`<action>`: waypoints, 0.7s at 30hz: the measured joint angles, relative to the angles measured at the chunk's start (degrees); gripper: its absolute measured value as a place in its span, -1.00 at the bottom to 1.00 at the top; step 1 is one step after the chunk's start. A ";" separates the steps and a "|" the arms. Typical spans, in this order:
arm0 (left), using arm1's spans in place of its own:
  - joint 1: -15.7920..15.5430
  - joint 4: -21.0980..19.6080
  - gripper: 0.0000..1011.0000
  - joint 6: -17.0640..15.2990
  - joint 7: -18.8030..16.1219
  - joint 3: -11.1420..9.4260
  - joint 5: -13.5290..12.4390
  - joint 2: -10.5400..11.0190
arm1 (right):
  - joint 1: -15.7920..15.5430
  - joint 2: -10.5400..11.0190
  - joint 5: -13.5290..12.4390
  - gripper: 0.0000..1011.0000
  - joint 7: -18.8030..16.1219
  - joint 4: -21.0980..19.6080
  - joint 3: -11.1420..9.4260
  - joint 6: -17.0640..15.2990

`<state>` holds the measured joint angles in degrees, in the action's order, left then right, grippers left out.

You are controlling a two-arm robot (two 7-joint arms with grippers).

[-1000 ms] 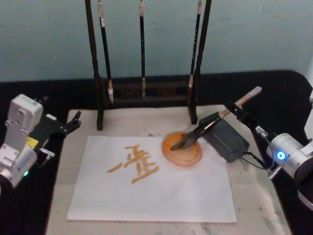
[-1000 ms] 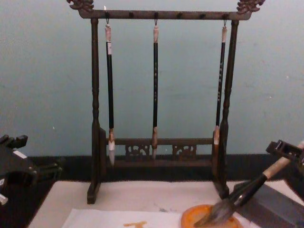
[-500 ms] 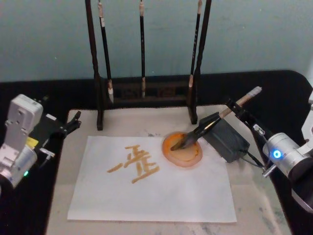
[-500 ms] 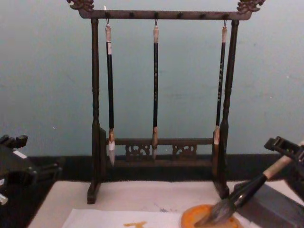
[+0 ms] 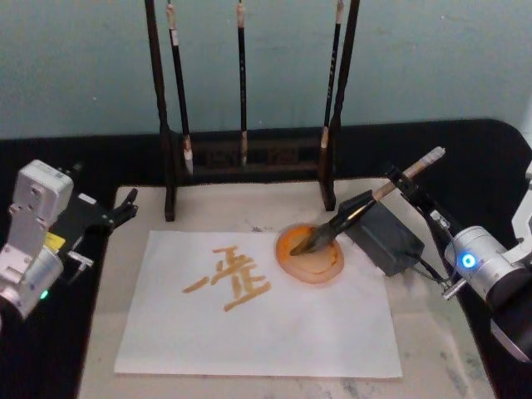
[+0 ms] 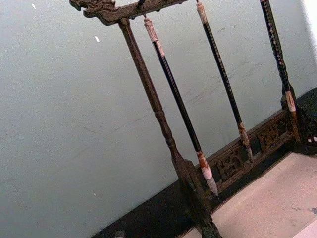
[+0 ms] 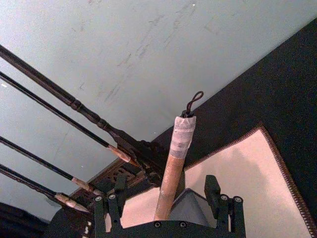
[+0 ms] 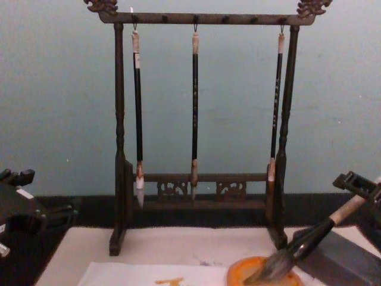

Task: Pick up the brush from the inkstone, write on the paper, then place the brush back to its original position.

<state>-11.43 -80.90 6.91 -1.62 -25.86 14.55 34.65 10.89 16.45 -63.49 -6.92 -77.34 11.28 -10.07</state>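
- Grasp at the inkstone: my right end effector brackets the tan upper end of the brush. Its fingers are spread apart, with a gap on each side of the shaft, and grip nothing.
- The brush lies tilted, with its bristles down in the orange inkstone and its black lower shaft propped on the dark grey block. Its cord loop points up toward the wall.
- The paper bears a complete-looking orange character. I judge the writing still to come and the step in hand to be taking hold of the brush.
- To do it well, as I read it, I should centre the fingers on the shaft and close them on it. A nudge could roll the shaft off the block or drag wet bristles out of the dish onto the sheet.
- The cord loop could snag a finger as it closes, so it needs a clear berth.
- My left end effector is parked beside the far left corner of the beige mat, well apart from the paper.
- The mat covers a black worktop. A dark wooden rack at the back holds three thin brushes, hanging in front of a plain teal wall.
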 joint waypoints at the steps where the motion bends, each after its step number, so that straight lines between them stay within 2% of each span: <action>1: 0.00 0.00 1.00 0.00 0.00 0.00 0.00 0.00 | 0.05 0.04 -0.12 0.98 -0.01 0.08 0.06 0.06; 8: 0.00 0.00 1.00 0.00 0.00 0.00 0.00 0.00 | 0.59 0.71 -0.63 0.98 -0.48 0.76 1.08 0.69; 20: 0.00 0.00 1.00 0.00 0.00 0.00 0.00 0.00 | 0.53 0.63 -0.61 0.98 -0.42 0.68 0.93 0.64; 21: 0.00 0.00 1.00 0.00 0.00 0.00 0.00 0.00 | 0.52 0.62 -0.60 0.93 -0.41 0.67 0.91 0.63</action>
<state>-11.43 -80.90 6.91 -1.62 -25.86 14.55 34.65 11.41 17.07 -64.09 -7.33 -76.67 12.19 -9.44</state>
